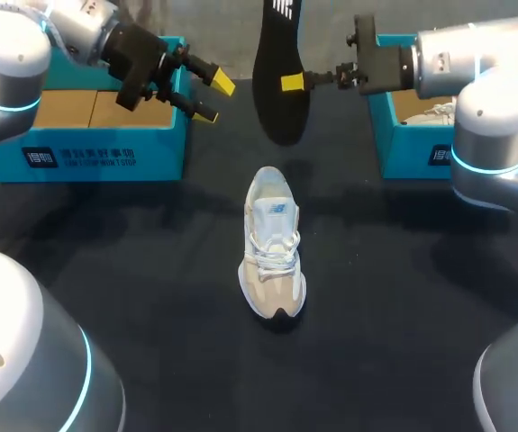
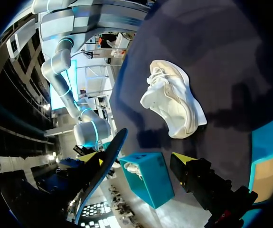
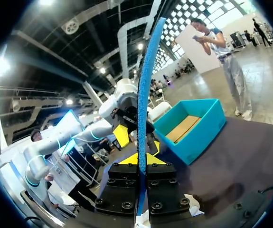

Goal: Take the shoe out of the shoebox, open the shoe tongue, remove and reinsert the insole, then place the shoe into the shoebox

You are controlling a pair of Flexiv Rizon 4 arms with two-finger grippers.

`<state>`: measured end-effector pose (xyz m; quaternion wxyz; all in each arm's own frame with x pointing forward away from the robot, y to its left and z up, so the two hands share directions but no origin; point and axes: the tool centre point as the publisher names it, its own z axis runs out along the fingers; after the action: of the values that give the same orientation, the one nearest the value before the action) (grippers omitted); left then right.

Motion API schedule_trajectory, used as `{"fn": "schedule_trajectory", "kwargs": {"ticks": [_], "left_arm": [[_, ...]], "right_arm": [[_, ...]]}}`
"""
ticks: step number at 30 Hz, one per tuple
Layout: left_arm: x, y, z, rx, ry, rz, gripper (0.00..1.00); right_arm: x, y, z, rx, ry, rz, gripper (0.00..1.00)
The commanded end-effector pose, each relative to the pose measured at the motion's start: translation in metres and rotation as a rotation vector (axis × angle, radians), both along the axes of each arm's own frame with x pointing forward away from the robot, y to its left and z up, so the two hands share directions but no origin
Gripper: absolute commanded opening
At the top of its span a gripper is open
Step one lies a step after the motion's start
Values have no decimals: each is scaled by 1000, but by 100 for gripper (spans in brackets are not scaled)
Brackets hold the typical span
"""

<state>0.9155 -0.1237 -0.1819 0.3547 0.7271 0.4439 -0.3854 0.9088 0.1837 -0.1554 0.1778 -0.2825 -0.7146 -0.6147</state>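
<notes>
The white shoe (image 1: 272,243) stands upright in the middle of the dark table, outside both boxes; it also shows in the left wrist view (image 2: 174,102). My right gripper (image 1: 295,83) is shut on the black insole (image 1: 277,72) and holds it on edge in the air, behind the shoe. In the right wrist view the insole's blue edge (image 3: 143,95) rises from between the yellow tips of the right gripper (image 3: 141,159). My left gripper (image 1: 212,97) hangs open and holds nothing, just left of the insole, in front of the left shoebox (image 1: 105,148). One of its yellow fingertips (image 2: 180,160) shows beside the insole (image 2: 100,173).
A second teal shoebox (image 1: 412,144) stands at the back right under my right arm, with another white shoe (image 1: 434,115) inside it. The left shoebox has a bare cardboard floor. Both arms hover above the table's far half.
</notes>
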Motion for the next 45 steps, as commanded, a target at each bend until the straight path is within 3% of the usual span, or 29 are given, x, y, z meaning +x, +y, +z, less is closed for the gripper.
{"fn": "schedule_trajectory", "kwargs": {"ticks": [1, 33, 45], "left_arm": [[1, -1, 0, 3, -1, -1, 100], [1, -1, 0, 3, -1, -1, 100], [1, -1, 0, 3, -1, -1, 100]], "right_arm": [[1, 3, -1, 0, 0, -1, 0], [1, 3, -1, 0, 0, -1, 0], [11, -13, -47, -30, -77, 9, 0]]}}
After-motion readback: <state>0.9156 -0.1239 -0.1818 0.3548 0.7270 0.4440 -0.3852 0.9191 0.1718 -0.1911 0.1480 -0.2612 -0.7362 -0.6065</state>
